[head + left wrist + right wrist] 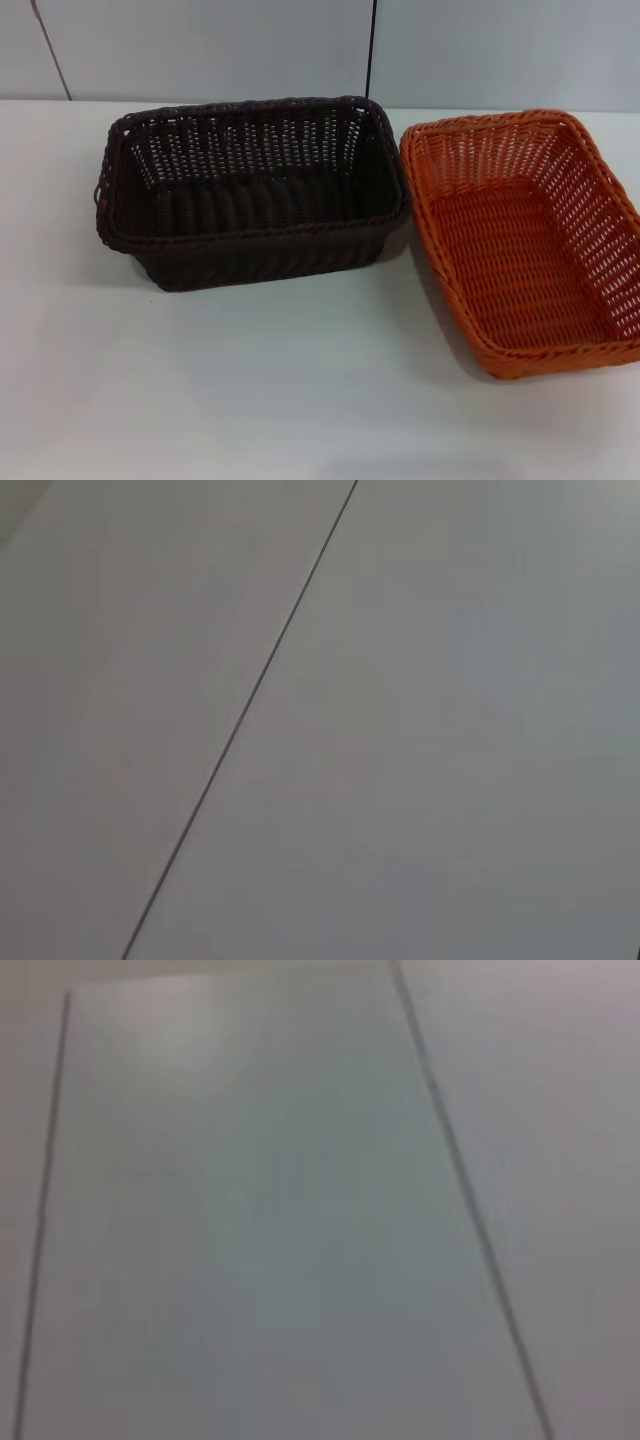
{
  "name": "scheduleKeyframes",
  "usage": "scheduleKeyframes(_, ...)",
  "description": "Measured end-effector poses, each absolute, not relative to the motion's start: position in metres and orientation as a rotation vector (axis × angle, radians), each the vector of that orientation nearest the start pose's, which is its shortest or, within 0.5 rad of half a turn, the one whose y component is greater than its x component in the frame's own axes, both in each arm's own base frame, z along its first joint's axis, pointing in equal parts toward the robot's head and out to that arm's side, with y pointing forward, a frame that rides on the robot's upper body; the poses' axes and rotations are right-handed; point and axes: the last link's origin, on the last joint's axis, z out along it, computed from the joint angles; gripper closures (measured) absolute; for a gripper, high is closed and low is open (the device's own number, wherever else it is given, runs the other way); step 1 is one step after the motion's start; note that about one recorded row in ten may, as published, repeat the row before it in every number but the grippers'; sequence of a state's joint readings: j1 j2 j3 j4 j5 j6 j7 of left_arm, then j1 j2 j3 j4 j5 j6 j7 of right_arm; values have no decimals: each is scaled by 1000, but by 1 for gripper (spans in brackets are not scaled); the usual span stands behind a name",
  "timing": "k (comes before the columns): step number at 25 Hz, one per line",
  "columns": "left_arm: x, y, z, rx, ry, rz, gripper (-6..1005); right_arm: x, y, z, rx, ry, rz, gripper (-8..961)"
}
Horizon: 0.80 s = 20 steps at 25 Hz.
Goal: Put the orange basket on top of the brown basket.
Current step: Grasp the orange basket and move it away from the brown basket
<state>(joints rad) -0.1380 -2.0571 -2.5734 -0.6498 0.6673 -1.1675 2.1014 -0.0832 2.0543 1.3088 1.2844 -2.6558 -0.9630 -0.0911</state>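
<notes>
The brown basket [250, 195] stands on the white table, left of centre in the head view, open side up and empty. The orange basket [525, 240] stands right beside it on the right, also open side up and empty, its right side cut off by the picture's edge. A narrow gap separates the two rims. Neither gripper shows in the head view. Both wrist views show only pale grey panels with thin dark seams.
The white table [250, 390] stretches in front of both baskets. A pale grey panelled wall [200, 45] with a dark vertical seam rises just behind them.
</notes>
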Motion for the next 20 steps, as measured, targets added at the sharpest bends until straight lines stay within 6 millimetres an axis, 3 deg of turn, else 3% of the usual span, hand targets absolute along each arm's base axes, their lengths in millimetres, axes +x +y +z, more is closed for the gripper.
scheduleKeyframes(2,-403,256,195,-1059,-626,-1047,487,204,302,112,-1265,300,973,281)
scheduleKeyframes(6,-404,254,196,-1055,-631,-1051,487,189,310,119,-1352,356,909,281)
scheduleKeyframes(10,-405,254,196,-1054,-632,-1051,487,162,324,127,-1519,384,747,282)
scheduleKeyframes(20,-404,261,193,-1051,-650,-1058,486,127,361,116,-1837,240,351,283)
